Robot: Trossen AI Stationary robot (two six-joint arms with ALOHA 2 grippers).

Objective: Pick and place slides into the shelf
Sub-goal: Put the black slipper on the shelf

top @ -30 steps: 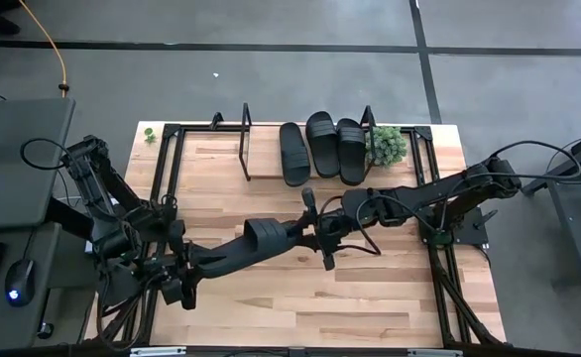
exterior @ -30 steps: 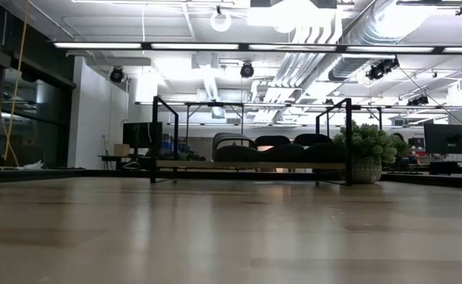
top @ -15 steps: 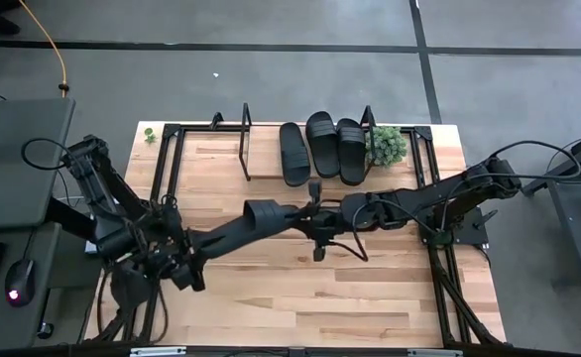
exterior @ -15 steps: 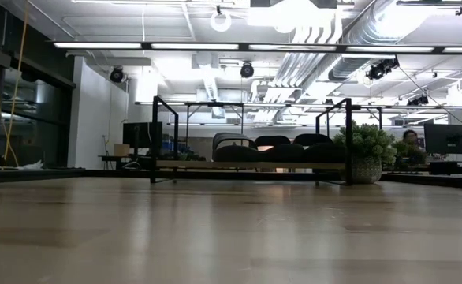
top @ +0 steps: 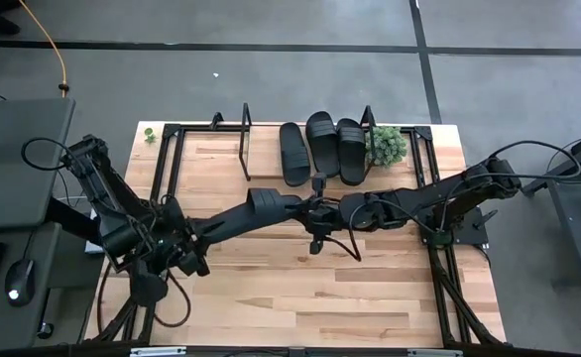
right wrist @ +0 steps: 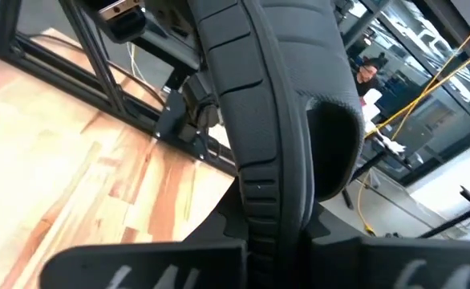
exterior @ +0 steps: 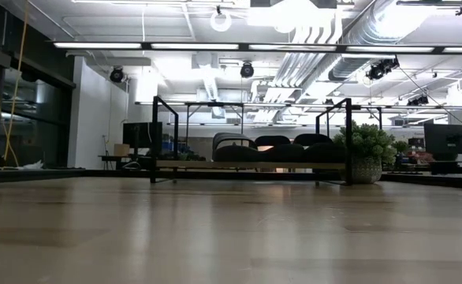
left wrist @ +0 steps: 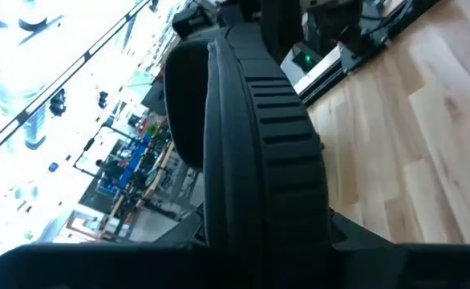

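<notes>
One black slide (left wrist: 259, 136) is held in the air between my two grippers above the table's middle. It also shows in the right wrist view (right wrist: 275, 120). My left gripper (top: 296, 205) is part open around one end and my right gripper (top: 330, 210) shut on the other. Three more black slides (top: 322, 147) lie side by side on the shelf's wooden board (top: 263, 164) at the far edge. In the low view the shelf (exterior: 251, 165) stands far back with the slides (exterior: 286, 150) on it. My left gripper holds the slide's end farther from the strap (left wrist: 271, 229). It comes level from the table's left, along the slide; the place of contact is hidden at the frame's bottom. The slide is lifted clear and turned on its side, ribbed sole showing. My right gripper holds the end nearer the strap (right wrist: 271, 213). It comes level from the table's right, along the slide, opposite my left gripper. The contact is hidden at the frame's bottom. The strap (right wrist: 335, 152) bulges to one side beyond the fingers.
A small green potted plant (top: 388, 145) stands at the shelf's right end and shows in the low view (exterior: 365, 154). The shelf's black end frames (top: 245, 139) rise at both ends. Bare board lies left of the three slides. Black rails (top: 168, 169) run along the tabletop's sides.
Both grippers have carried the slide together toward the table's far edge and the shelf, keeping hold of it. The pair still slants across the table.
</notes>
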